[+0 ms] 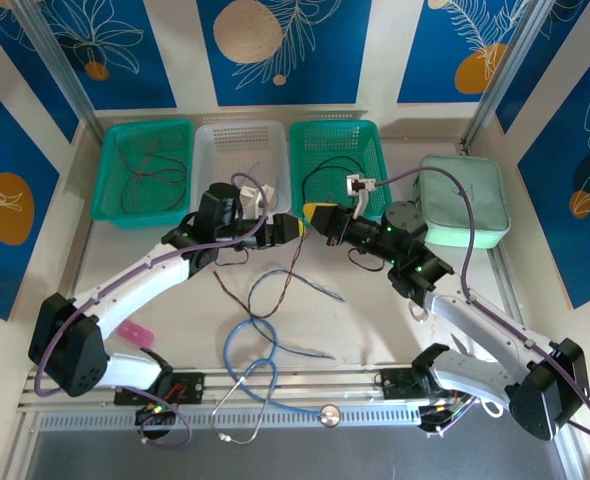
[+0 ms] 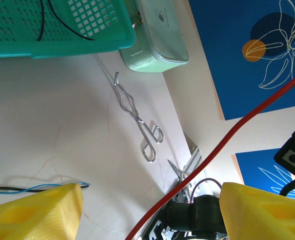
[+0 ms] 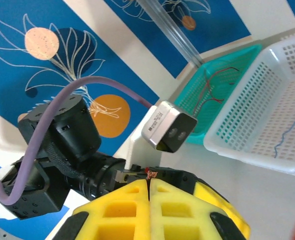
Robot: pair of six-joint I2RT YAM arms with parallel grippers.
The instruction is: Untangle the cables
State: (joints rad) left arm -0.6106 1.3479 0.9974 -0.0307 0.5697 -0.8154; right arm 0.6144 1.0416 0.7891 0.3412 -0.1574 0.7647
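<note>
The red cable (image 1: 287,275) rises from the loose tangle on the table to the two grippers, which meet at mid-table. My right gripper (image 1: 317,216) is shut on its end, and the frayed copper tip (image 3: 150,173) sticks out between the closed yellow pads (image 3: 130,200). My left gripper (image 1: 285,228) faces it with fingers (image 2: 37,210) spread wide. The red cable (image 2: 227,135) crosses that gap diagonally without being pinched. A blue-grey cable (image 1: 310,283) and a black cable (image 1: 225,290) lie on the table below; their ends (image 2: 62,187) show beside the left finger.
Three baskets line the back: a green one (image 1: 145,125) holding cables, a white one (image 1: 240,127), and a green one (image 1: 335,126) with a black cable. A mint case (image 1: 462,200) sits at the right. A light-blue stethoscope (image 1: 247,345), metal tongs (image 2: 137,120) and a pink item (image 1: 135,332) lie nearby.
</note>
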